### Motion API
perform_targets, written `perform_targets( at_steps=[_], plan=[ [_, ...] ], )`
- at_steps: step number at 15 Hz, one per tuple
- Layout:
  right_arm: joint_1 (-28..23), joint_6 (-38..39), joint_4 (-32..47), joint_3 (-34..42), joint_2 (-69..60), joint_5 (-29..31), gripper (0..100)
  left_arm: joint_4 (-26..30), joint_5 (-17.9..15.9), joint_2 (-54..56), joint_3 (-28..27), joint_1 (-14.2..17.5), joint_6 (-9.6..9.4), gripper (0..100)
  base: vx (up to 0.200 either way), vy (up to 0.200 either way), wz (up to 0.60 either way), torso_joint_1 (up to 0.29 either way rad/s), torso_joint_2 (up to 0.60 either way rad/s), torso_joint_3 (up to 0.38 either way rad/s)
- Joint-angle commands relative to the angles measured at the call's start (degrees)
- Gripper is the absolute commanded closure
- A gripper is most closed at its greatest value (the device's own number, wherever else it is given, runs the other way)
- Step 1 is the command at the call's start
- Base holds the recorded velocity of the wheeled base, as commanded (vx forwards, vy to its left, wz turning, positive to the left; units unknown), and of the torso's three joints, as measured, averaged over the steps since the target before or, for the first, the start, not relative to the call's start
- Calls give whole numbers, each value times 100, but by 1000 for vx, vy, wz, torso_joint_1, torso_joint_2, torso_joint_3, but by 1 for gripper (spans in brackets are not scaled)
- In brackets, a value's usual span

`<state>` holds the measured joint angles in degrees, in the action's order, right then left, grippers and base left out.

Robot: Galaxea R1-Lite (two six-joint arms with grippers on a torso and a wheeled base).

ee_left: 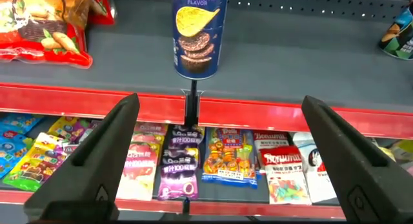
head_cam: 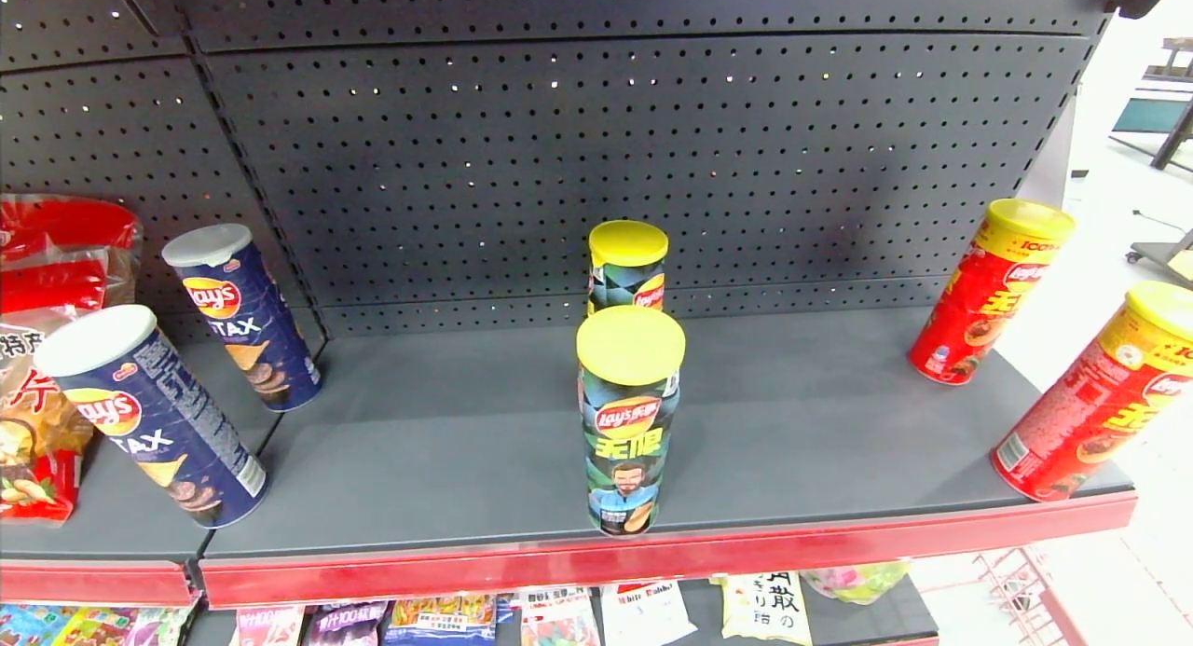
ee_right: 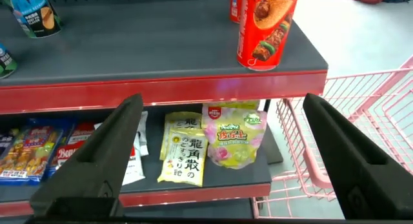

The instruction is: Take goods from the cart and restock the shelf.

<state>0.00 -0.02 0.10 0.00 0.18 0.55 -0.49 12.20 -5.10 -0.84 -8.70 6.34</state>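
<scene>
On the grey shelf (head_cam: 447, 441) stand two blue cans (head_cam: 154, 413) (head_cam: 244, 312) at the left, two dark cans with yellow lids (head_cam: 626, 422) (head_cam: 628, 266) in the middle and two red cans (head_cam: 988, 290) (head_cam: 1100, 394) at the right. My left gripper (ee_left: 221, 108) hangs open and holds nothing, in front of the shelf's red edge below a blue can (ee_left: 197, 33). My right gripper (ee_right: 222, 101) is open as well, in front of the shelf's right end, below a red can (ee_right: 266, 27). The pink wire cart (ee_right: 361, 140) stands to the right of the shelf.
Red snack bags (head_cam: 47, 348) fill the shelf's far left. A lower shelf holds rows of snack packets (ee_left: 226, 159) (ee_right: 193, 146). A perforated back panel (head_cam: 596, 161) closes the shelf behind. Bare shelf surface lies between the can groups.
</scene>
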Motion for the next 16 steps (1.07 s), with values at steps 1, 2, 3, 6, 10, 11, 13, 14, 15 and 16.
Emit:
perform_targets(
  at_steps=[1,2,3,6,10,11,13,14,15,16],
  plan=[
    [0,2,-1,0,-9,7,0,-4,1,-27,-4,0,-1,0,0,0,600,-7,2,2],
    [0,2,-1,0,-18,7,0,-4,1,-27,-4,0,-1,0,0,0,0,0,0,0],
    [0,2,-1,0,-9,-2,0,-4,1,-27,-4,0,-10,0,0,0,0,0,0,0],
    [0,2,-1,0,-9,-2,0,-4,1,-27,5,0,-10,0,0,0,0,0,0,0],
    [0,2,-1,0,-9,-2,0,-4,1,-27,-4,0,-10,0,0,0,0,0,0,0],
    [0,2,-1,0,-18,-2,0,-4,1,-27,5,0,-10,0,0,0,0,0,0,0],
    [0,2,-1,0,-9,-2,0,-4,1,-27,-4,0,-10,0,0,0,0,0,0,0],
    [0,2,-1,0,-9,-2,0,-4,1,-27,-4,0,-10,0,0,0,0,0,0,0],
    [0,2,-1,0,-9,-2,0,-4,1,-27,-4,0,-10,0,0,0,0,0,0,0],
    [0,2,-1,0,-9,-2,0,-4,1,-27,5,0,-10,0,0,0,0,0,0,0]
  ],
)
